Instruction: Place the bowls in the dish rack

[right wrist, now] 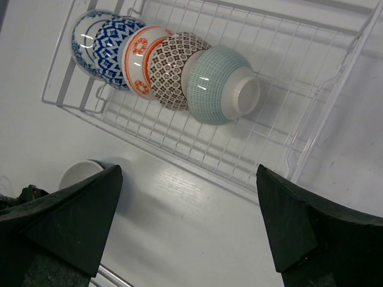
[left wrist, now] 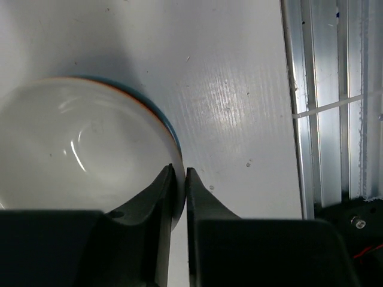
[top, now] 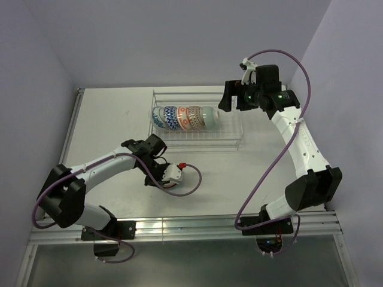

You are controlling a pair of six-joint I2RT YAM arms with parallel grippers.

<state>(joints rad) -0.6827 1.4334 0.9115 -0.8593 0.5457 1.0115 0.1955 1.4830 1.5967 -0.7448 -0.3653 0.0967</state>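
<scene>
Left gripper [left wrist: 179, 171] clamped on the rim of a white-lined bowl [left wrist: 78, 149], one finger inside, one outside. The bowl is on the table [top: 239, 179], in front of the dish rack [top: 234, 141]. Right gripper [right wrist: 187, 179] spread wide above the rack's right end. Five bowls [right wrist: 167, 72] lie inside.

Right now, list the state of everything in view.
Round white-inside ceramic bowl: upright on table, rim pinched.
Left end effector: shut on that rim.
Right end effector: open, empty.
Clear wire dish rack: part-filled.
Five patterned ceramic bowls: nested on their sides in rack.
</scene>
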